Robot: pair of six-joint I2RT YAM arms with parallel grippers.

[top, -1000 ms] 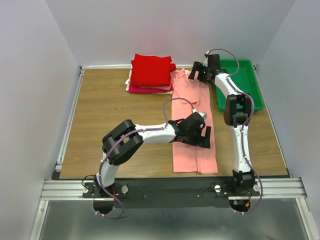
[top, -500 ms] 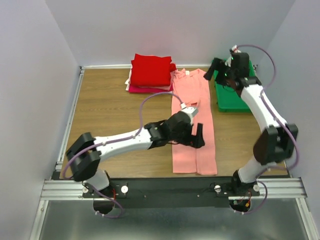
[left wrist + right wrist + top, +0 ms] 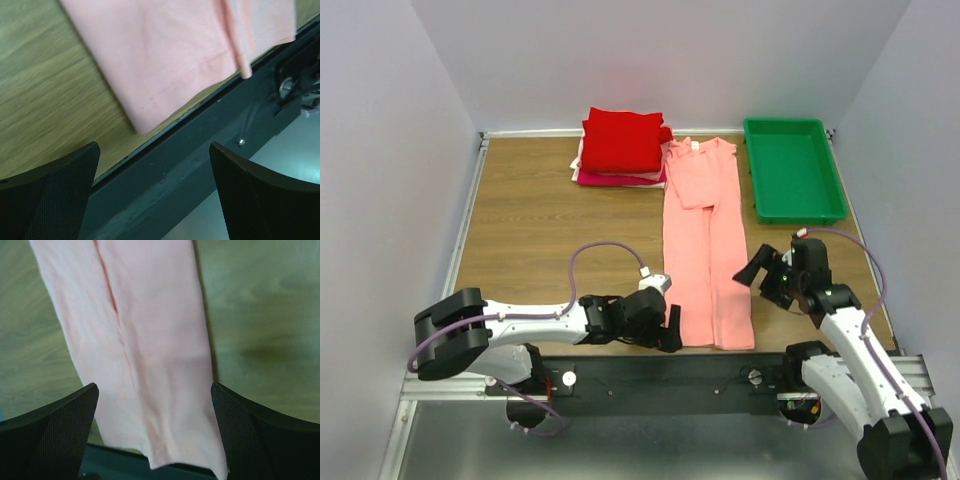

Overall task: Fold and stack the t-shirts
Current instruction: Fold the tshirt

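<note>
Left tool (image 3: pixel 669 328) gapes empty at the pink shirt's (image 3: pixel 705 250) bottom-left corner. Right tool (image 3: pixel 761 272) hangs spread wide, empty, beside its right edge. Shirt lies lengthwise mid-table (image 3: pixel 530 220), red stack (image 3: pixel 621 142) at upper centre.

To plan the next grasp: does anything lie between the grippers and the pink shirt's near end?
Nothing visible does. The left gripper, open, is by the pink shirt's near left corner; the right gripper, open, is by its right edge. Only bare table lies between.
</note>
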